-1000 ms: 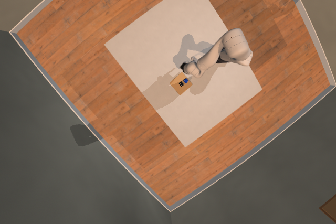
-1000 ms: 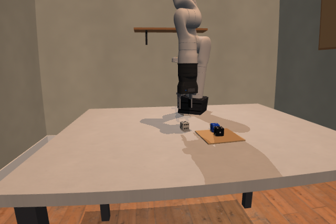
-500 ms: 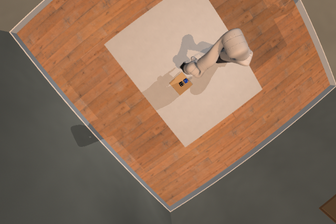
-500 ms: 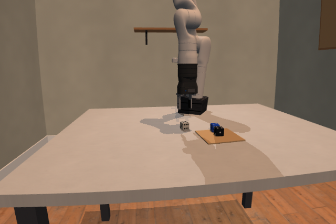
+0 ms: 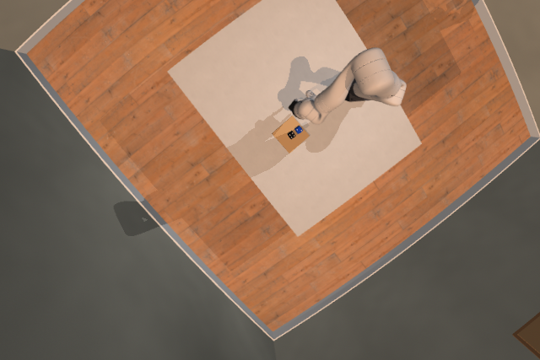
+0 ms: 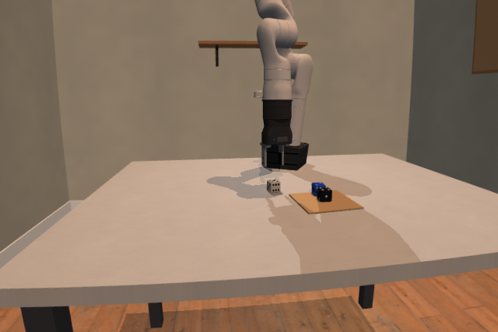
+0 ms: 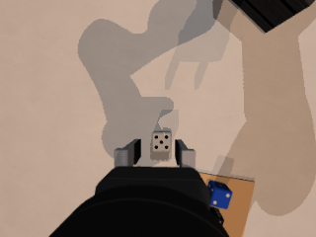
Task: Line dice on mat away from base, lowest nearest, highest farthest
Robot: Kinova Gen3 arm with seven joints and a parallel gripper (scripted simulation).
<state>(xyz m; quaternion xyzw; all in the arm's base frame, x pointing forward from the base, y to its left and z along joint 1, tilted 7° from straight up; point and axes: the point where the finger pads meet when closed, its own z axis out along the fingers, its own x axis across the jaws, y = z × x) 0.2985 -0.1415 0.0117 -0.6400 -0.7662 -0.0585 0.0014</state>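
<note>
A white die (image 6: pixel 273 186) (image 7: pixel 161 142) stands on the table beside the mat, five pips up in the wrist view; in the top view it is hidden. My gripper (image 6: pixel 274 165) (image 7: pixel 157 147) is open and empty, above the white die, which shows between the fingers in the wrist view. A blue die (image 5: pixel 299 129) (image 6: pixel 316 186) (image 7: pixel 220 195) and a black die (image 5: pixel 291 134) (image 6: pixel 324 194) stand close together on the orange-brown mat (image 5: pixel 288 146) (image 6: pixel 341 204) (image 7: pixel 242 212). The blue one is nearer the base. The mat lies flat. The upper numbers of both are too small to tell surely.
The black base (image 6: pixel 298 157) of the arm stands behind the gripper at the back of the light table (image 5: pixel 244 64) (image 6: pixel 160 239). The arm reaches over the table from there, and its shadows fall across the table and part of the mat.
</note>
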